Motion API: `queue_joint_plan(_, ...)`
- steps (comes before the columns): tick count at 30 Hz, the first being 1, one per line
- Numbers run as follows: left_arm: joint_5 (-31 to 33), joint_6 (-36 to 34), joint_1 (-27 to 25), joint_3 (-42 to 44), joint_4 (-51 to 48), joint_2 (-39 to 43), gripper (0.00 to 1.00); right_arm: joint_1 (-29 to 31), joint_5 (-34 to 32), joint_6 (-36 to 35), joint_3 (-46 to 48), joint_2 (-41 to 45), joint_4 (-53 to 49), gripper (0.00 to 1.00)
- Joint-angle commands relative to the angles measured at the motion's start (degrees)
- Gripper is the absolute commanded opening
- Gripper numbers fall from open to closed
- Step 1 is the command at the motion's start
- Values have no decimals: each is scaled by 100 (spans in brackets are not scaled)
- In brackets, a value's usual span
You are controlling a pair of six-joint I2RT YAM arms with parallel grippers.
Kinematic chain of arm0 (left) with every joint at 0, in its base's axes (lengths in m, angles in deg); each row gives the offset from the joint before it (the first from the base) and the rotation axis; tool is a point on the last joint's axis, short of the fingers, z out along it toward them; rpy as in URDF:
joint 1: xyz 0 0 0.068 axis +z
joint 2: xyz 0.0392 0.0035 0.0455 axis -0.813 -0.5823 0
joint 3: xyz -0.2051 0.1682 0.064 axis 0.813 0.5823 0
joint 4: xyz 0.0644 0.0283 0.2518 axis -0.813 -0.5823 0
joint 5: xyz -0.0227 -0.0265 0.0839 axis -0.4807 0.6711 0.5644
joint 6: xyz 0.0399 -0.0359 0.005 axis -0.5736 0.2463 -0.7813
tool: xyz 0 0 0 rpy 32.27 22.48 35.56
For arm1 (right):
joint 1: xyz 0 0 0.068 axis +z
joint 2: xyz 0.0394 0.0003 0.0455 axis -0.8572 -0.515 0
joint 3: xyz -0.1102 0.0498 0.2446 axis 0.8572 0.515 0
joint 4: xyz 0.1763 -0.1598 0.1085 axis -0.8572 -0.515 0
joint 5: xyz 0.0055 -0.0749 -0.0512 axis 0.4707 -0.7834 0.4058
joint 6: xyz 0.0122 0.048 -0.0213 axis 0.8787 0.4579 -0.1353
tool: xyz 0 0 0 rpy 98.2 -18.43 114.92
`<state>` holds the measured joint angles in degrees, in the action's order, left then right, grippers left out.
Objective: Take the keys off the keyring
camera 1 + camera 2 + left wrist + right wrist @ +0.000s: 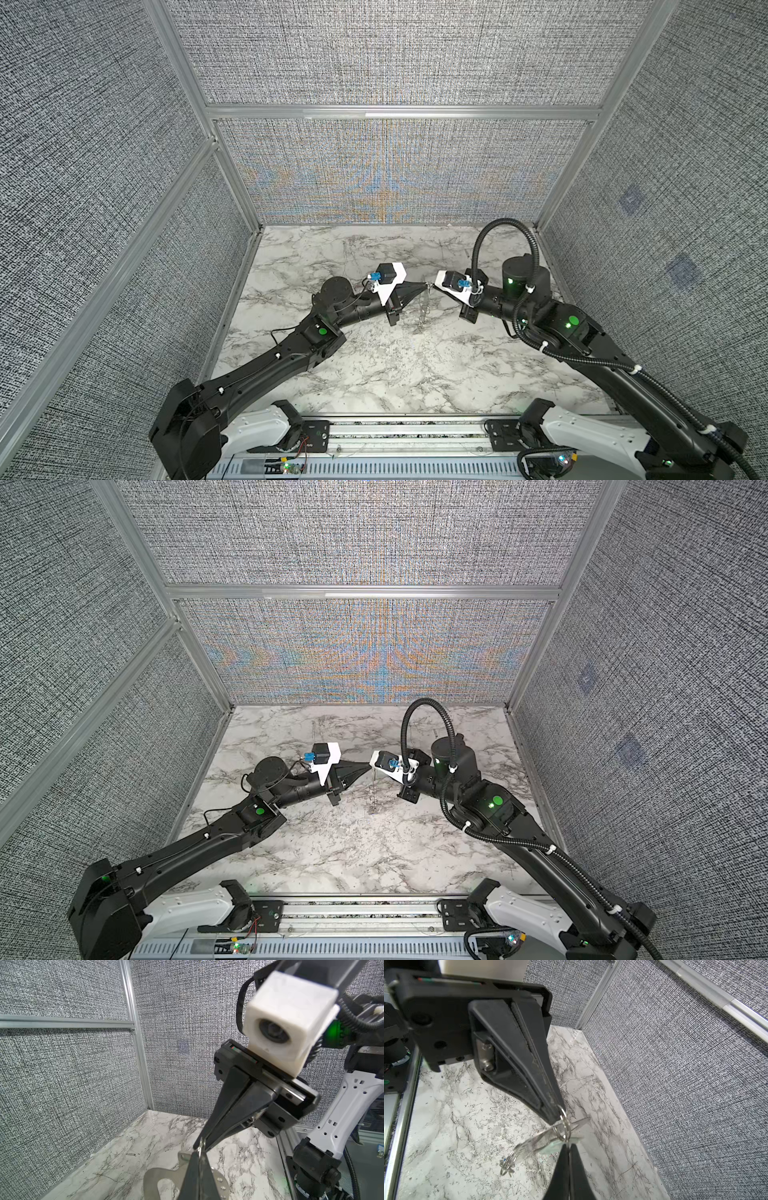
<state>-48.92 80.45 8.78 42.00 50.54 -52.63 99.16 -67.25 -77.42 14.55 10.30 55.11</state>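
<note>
Mid-air above the middle of the table [374, 374], my left gripper [559, 1115] and right gripper [568, 1147] both pinch the keyring [564, 1126], fully closed, keys [538, 1139] dangling toward the table: ring secured, unthreading not yet begun; next, I judge, one pinch must shift to a key.

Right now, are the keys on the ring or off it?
On. The small key and the flat plate both hang from the ring, above the table.
</note>
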Motion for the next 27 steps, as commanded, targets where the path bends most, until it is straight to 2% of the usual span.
queue_joint_plan(1, 33, -15, 8, -30, 130, 40, 0, 16, -35, -100, -66, 25, -133, 0)
queue_joint_plan(14, 38, 317, 8, 162, 688, -44, 0, 170, 210, -130, -235, -208, -602, 0)
queue_joint_plan(27, 205, 387, 8, 321, 847, 59, 0, 317, 66, -217, -299, -315, -762, 0)
